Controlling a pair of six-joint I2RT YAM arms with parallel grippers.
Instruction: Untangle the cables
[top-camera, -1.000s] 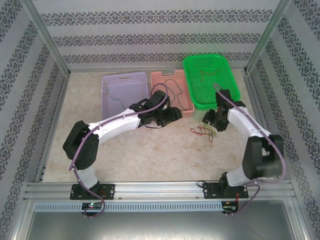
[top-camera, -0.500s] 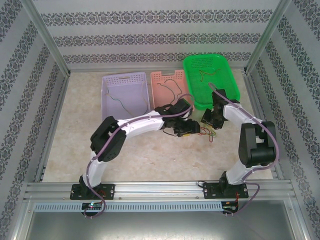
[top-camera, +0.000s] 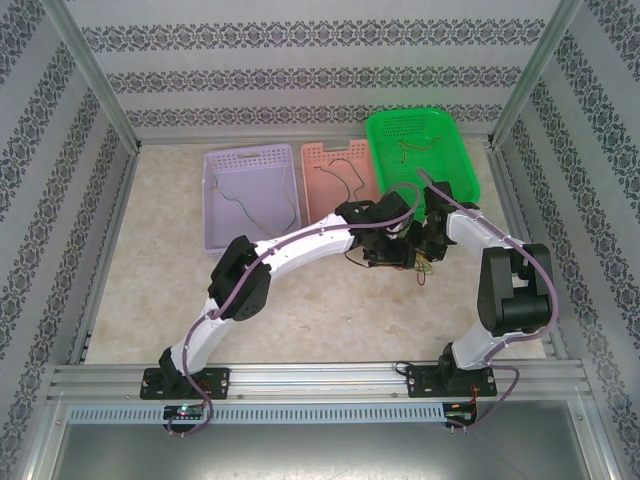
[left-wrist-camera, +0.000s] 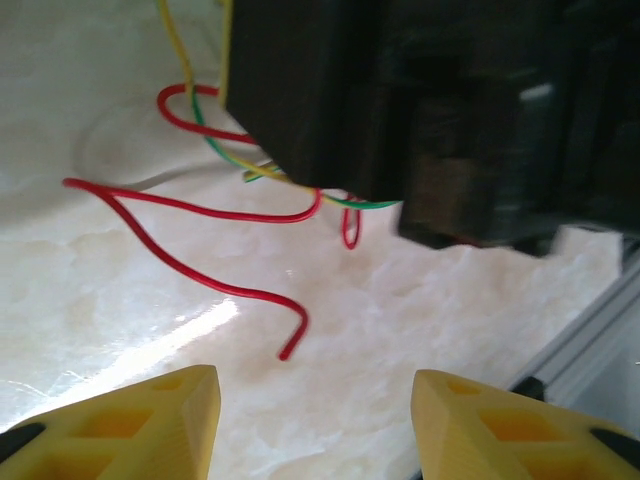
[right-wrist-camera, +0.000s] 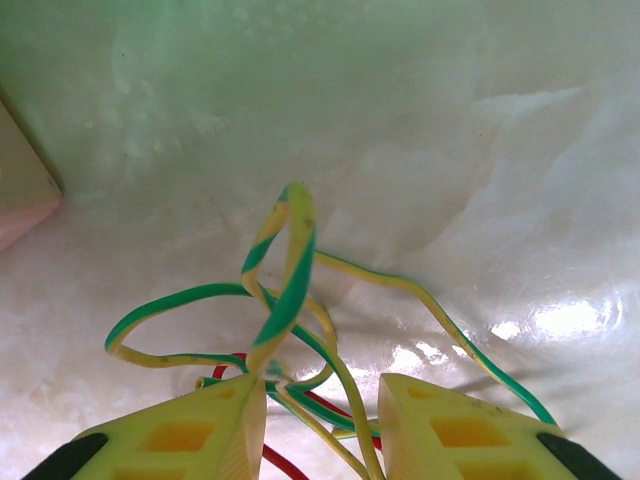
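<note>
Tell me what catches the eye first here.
The left gripper and right gripper meet right of centre, both open at a tangle of cables. A striped green-yellow cable loops up at the right one; a red cable sprawls before the left. Behind stands a vivid green basket.

- Table (left-wrist-camera: 430, 300): pale marbled surface, smooth and glossy (light pools on it in bright patches).
- Red cable (left-wrist-camera: 200, 210) and green-yellow cable (right-wrist-camera: 290, 290): smooth, slightly shiny plastic sheathing.
- Fingers of the left gripper (left-wrist-camera: 312, 400) and right gripper (right-wrist-camera: 320, 400): matt yellow plastic.
- Green basket (top-camera: 395, 130), pink basket (top-camera: 320, 160), lilac basket (top-camera: 225, 165): perforated plastic with a soft sheen.
- Front rail (top-camera: 320, 378): brushed metal.
</note>
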